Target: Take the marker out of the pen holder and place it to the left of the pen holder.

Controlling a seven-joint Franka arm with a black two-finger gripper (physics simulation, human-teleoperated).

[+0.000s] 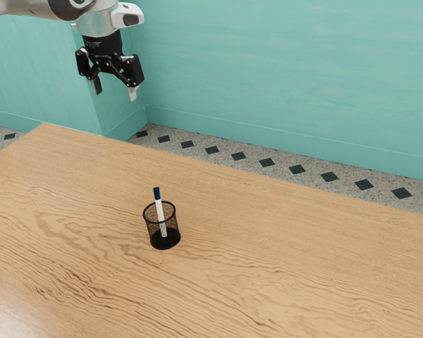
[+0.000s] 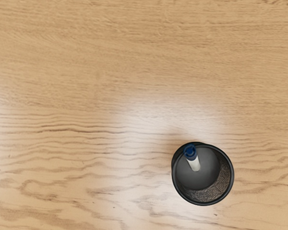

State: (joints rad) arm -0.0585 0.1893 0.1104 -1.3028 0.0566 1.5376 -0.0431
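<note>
Right now, the hand [image 1: 114, 90] is hanging high up, well apart from the pen holder, its two fingers spread with nothing between them and pointing downward. The marker [image 1: 161, 217] is standing inside the black mesh pen holder [image 1: 166, 243], tilting a little toward the exterior view's left, its blue cap [image 1: 156, 192] poking up above the rim. In the wrist view the cap is showing close by the holder's rim. The holder is sitting upright on the wooden surface [image 1: 268, 274], and a teal wall [image 1: 282, 70] is rising behind the patterned floor [image 1: 254, 156].
</note>
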